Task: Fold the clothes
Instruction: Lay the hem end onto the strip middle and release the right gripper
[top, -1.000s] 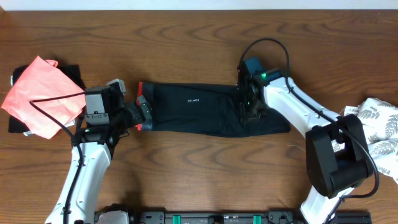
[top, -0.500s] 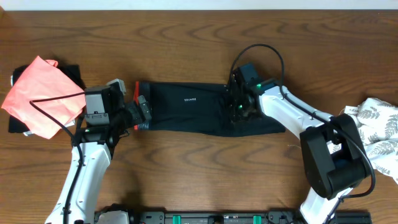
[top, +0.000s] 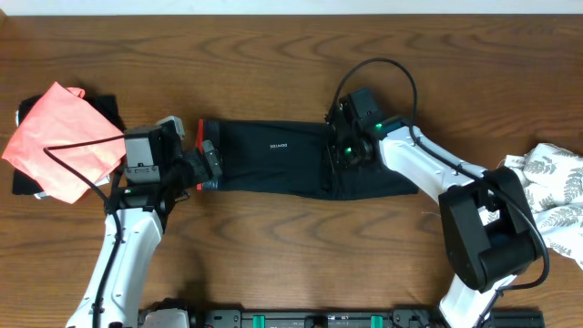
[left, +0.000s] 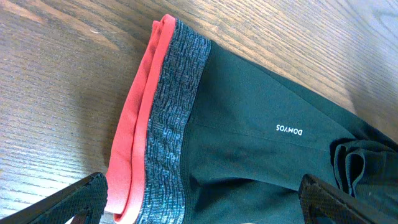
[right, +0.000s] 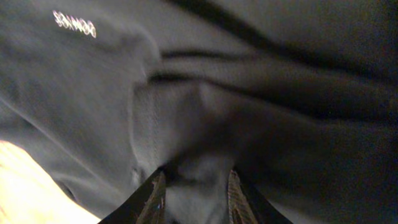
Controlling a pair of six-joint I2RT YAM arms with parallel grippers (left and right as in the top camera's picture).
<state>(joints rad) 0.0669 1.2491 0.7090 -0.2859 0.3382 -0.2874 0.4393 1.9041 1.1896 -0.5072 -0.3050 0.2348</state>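
Leggings (top: 273, 169) fold begun
Right tool (top: 346, 150), letting go of leggings, has carried the end leftward; left tool (top: 212, 164) gapes at waistband (left: 171, 124).

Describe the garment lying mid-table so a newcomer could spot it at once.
Across the middle of the wooden table lies a long dark strip: the black leggings. Unlike the coral-pink garment at the left edge and the white leaf-print fabric at the right, they are black, with a grey waistband edged coral-red at their left end and a white DOMYOS logo.
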